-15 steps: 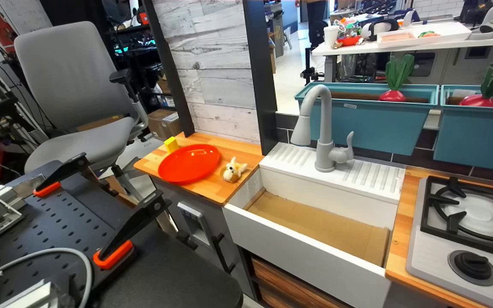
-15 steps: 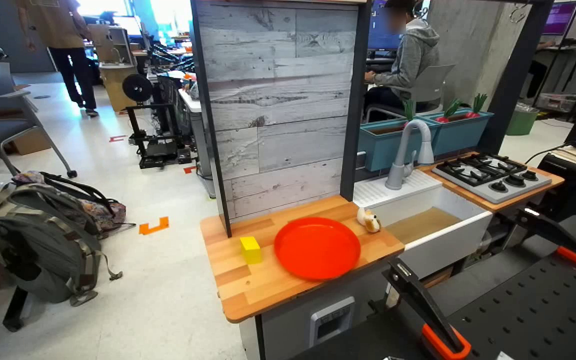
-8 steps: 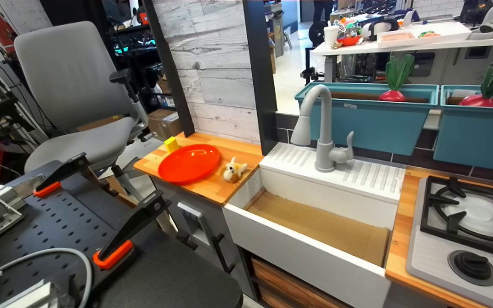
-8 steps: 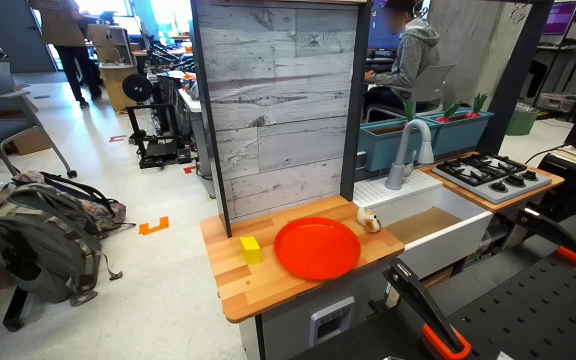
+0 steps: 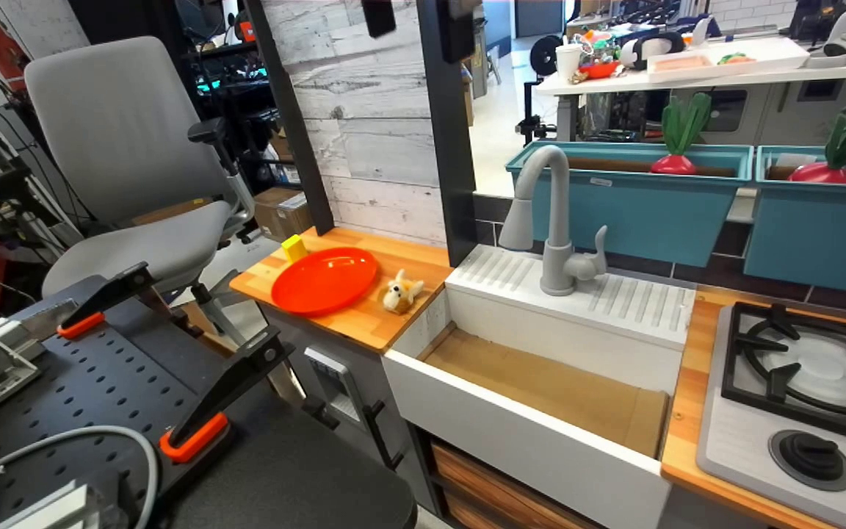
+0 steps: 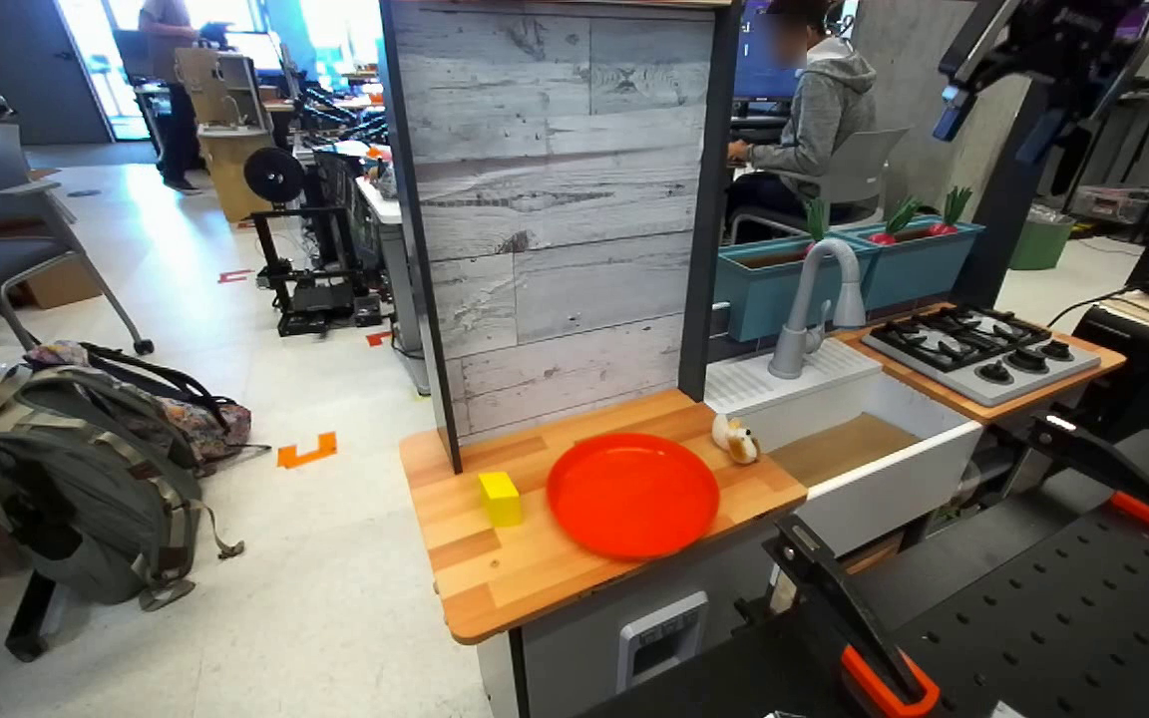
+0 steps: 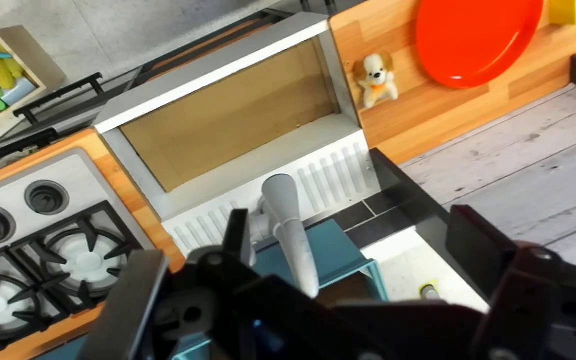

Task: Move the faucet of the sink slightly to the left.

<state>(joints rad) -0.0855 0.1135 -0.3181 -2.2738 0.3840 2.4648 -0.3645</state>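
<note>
White sink [image 5: 511, 450], below me; upright faucet [image 5: 559, 213], on the sink's back ledge; my gripper [image 6: 989, 136], fingers spread wide, above and well apart from the faucet; small toy dog [image 5: 399, 295], just beside the sink.

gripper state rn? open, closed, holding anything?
Gripper: open, fingers spread apart, holding nothing; the faucet is not gripped.

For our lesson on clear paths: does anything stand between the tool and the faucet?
Nothing visible does. The open tool hangs higher; in the wrist view only its own parts overlap the faucet, and the teal planter shows behind it.
</note>
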